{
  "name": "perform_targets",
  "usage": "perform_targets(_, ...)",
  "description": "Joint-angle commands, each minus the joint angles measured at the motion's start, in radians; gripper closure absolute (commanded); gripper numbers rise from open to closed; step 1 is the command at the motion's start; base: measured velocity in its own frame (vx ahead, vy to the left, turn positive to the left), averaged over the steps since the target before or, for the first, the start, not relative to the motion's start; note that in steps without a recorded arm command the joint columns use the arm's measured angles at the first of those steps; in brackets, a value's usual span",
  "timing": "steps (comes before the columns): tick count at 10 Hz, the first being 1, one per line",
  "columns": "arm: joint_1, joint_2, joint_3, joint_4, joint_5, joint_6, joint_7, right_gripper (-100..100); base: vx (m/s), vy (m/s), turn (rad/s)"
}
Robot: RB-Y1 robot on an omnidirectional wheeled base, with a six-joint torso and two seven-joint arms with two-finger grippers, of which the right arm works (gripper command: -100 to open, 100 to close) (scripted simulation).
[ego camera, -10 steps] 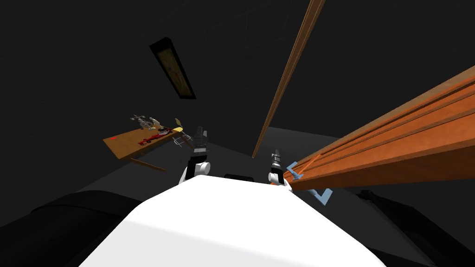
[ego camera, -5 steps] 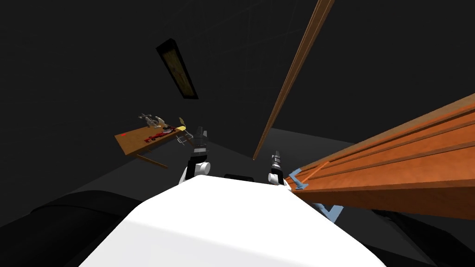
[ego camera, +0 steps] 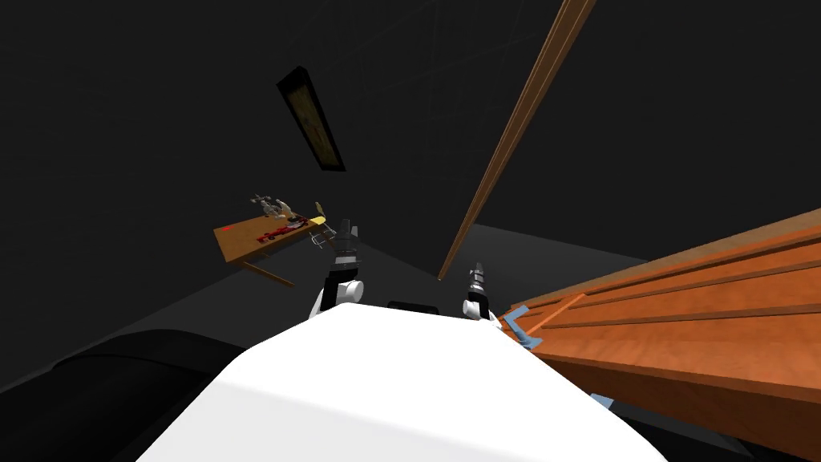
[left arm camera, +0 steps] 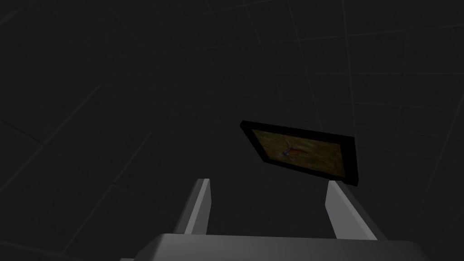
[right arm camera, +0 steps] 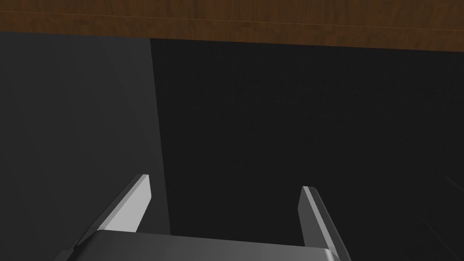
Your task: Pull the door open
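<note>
The orange-brown panelled door stands swung out at my right, its leading edge close to my right arm. A blue lever handle sits at that edge. My right gripper is just left of the handle, apart from it. It is open with nothing between its fingers, and faces a dark wall under a brown wooden strip. The thin brown door frame post rises ahead. My left gripper is raised at the left, open and empty.
A wooden table with several small objects stands ahead on the left, beyond my left gripper. A dark-framed picture hangs on the wall above it. The dark floor stretches between the table and the door frame post.
The door has swung lower and further right in the head view, and its handle has moved further from my right gripper. The table and frame post shifted right, so my view turned. Both grippers stayed open.
</note>
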Motion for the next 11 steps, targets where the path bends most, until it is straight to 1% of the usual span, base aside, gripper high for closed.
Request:
perform_targets(1,-0.009,-0.003,-0.002,0.029,-0.003,-0.011,-0.003,-100,0.042,-0.041,0.044)
perform_targets(2,-0.018,-0.004,-0.005,0.052,-0.007,-0.016,-0.004,-100,0.052,-0.047,0.103)
perform_targets(3,-0.018,-0.005,-0.004,0.048,-0.005,-0.016,-0.004,-100,0.026,-0.026,0.027)
perform_targets(4,-0.025,-0.004,0.0,0.058,0.005,-0.021,-0.011,-100,-0.112,-0.027,-0.1)
perform_targets(6,-0.032,-0.002,0.005,0.067,0.017,-0.024,-0.017,-100,-0.214,-0.08,-0.088)
perform_targets(11,-0.061,0.005,0.024,0.101,0.068,-0.038,-0.045,-100,-0.223,-0.082,-0.117)
